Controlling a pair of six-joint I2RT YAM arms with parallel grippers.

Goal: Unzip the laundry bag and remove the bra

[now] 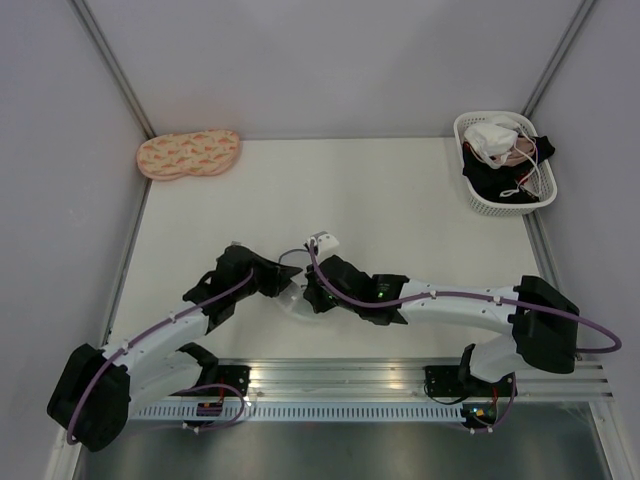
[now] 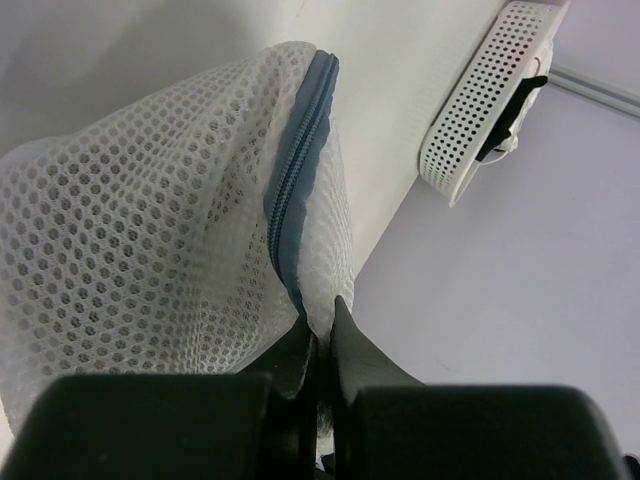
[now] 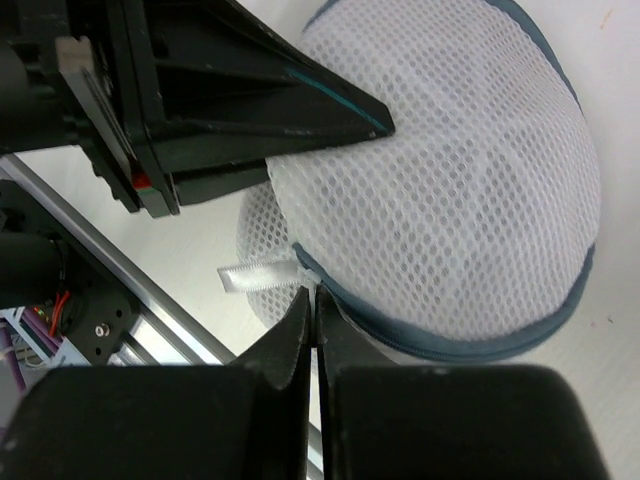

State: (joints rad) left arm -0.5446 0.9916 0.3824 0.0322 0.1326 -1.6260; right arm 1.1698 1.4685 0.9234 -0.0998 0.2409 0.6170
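The laundry bag (image 3: 450, 180) is a round white mesh pouch with a blue-grey rim. It lies near the table's front edge between both grippers and is mostly hidden in the top view (image 1: 292, 303). My left gripper (image 2: 322, 310) is shut on the mesh fold beside the blue-grey zipper (image 2: 295, 170), which looks closed. My right gripper (image 3: 316, 295) is shut on the bag's rim at the base of a white ribbon loop (image 3: 255, 277). The left fingers (image 3: 300, 110) show pinching the bag's far side. The bra is in the bag.
A white lattice basket (image 1: 478, 200) stands at the back right with a white garment with pink straps (image 1: 495, 138) and dark cloth in it. It also shows in the left wrist view (image 2: 470, 110). A peach patterned pad (image 1: 188, 153) lies at the back left. A metal rail (image 1: 350, 375) runs along the front edge.
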